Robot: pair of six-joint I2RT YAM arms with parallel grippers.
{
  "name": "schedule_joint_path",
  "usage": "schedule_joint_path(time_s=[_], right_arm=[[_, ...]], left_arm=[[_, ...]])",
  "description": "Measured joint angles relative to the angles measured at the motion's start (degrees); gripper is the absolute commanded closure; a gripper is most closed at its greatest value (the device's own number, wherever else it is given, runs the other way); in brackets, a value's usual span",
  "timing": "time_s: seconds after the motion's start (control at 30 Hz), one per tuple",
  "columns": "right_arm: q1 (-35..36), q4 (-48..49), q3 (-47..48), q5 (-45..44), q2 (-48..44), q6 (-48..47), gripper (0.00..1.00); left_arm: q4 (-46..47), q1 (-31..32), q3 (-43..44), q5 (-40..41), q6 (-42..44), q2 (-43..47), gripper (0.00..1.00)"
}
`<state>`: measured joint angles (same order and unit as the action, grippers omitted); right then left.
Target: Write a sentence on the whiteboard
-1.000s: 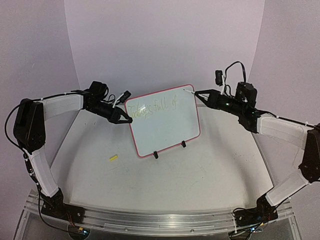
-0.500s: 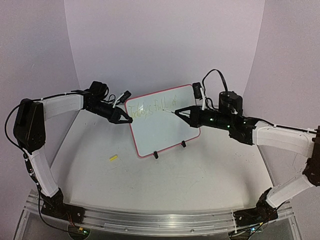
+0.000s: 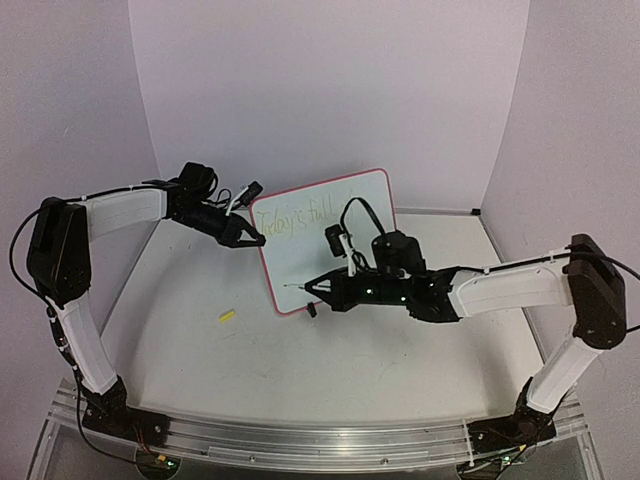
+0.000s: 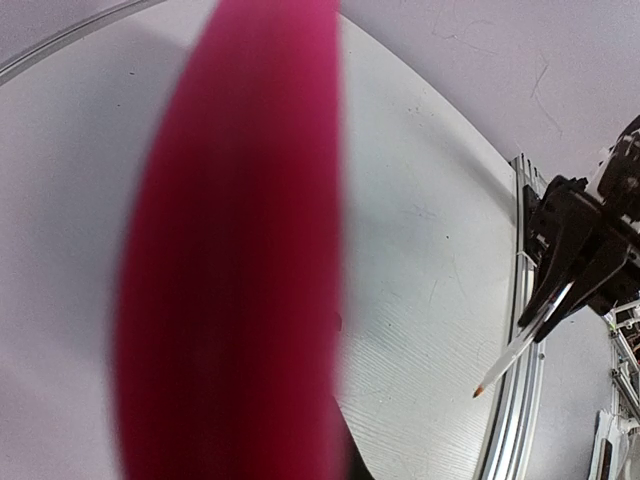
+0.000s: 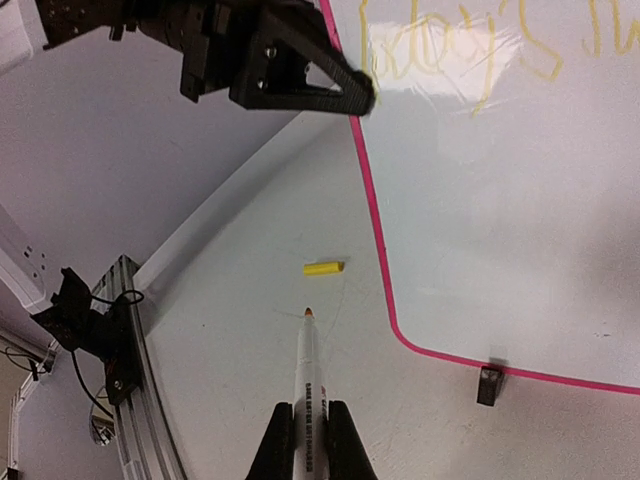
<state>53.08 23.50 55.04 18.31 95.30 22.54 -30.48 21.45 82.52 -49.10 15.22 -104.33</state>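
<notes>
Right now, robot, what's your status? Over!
Left gripper shut on whiteboard edge. Right gripper shut on marker, tip off the board. Sentence faint, top line only. Small yellow piece beside board, not blocking.

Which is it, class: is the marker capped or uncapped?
Uncapped: the marker ends in a bare orange tip, with no cap over it.

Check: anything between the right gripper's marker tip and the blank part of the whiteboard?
Nothing visible. The marker in the right gripper ends over the whiteboard's lower-left corner, open air to the blank area. The left gripper clamps the upper-left frame; the yellow piece lies on the table, off the board.
</notes>
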Motion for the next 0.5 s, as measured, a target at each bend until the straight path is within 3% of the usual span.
schedule_joint_path(time_s=[0.5], right_arm=[[0.01,5.06,8.38,0.65,10.39,0.58,1.0]], left_arm=[[0.0,0.09,0.0,0.09,0.03,0.0,1.0]])
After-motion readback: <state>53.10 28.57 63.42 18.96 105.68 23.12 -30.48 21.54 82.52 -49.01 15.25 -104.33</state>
